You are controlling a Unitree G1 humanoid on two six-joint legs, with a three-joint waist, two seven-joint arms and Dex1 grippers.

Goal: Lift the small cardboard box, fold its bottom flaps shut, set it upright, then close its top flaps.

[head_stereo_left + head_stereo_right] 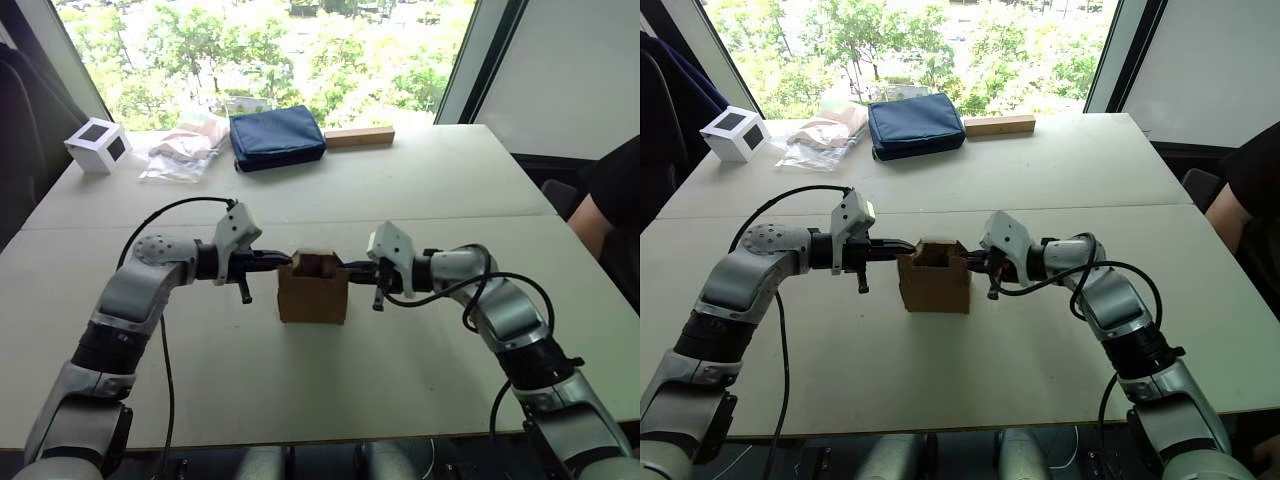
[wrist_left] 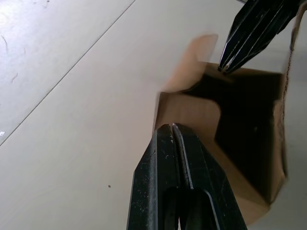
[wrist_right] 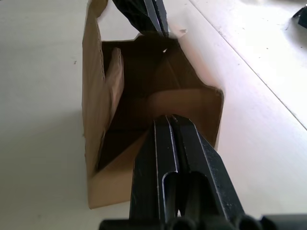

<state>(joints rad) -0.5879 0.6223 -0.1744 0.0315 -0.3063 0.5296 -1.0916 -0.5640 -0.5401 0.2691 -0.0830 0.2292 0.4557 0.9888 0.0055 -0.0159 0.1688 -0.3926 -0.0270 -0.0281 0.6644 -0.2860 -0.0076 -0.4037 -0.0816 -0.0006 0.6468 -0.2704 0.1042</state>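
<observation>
Small cardboard box (image 1: 313,294) upright, closed left gripper (image 1: 286,260) and right gripper (image 1: 350,267) at rim

The small cardboard box (image 1: 313,288) stands upright in the middle of the table (image 1: 420,190), and bare table surface lies open on its near side and its far side. Its two other sides are taken: the left gripper (image 1: 283,261) comes in at the top edge from the left and the right gripper (image 1: 352,267) from the right, both with the fingers pressed together. The top opening is free between the two tips. Far back, well apart, lie a white cube (image 1: 98,145), a plastic bag (image 1: 180,152), a blue pouch (image 1: 276,137) and a wooden block (image 1: 358,136). A person's arm (image 1: 605,205) is at the right edge.
</observation>
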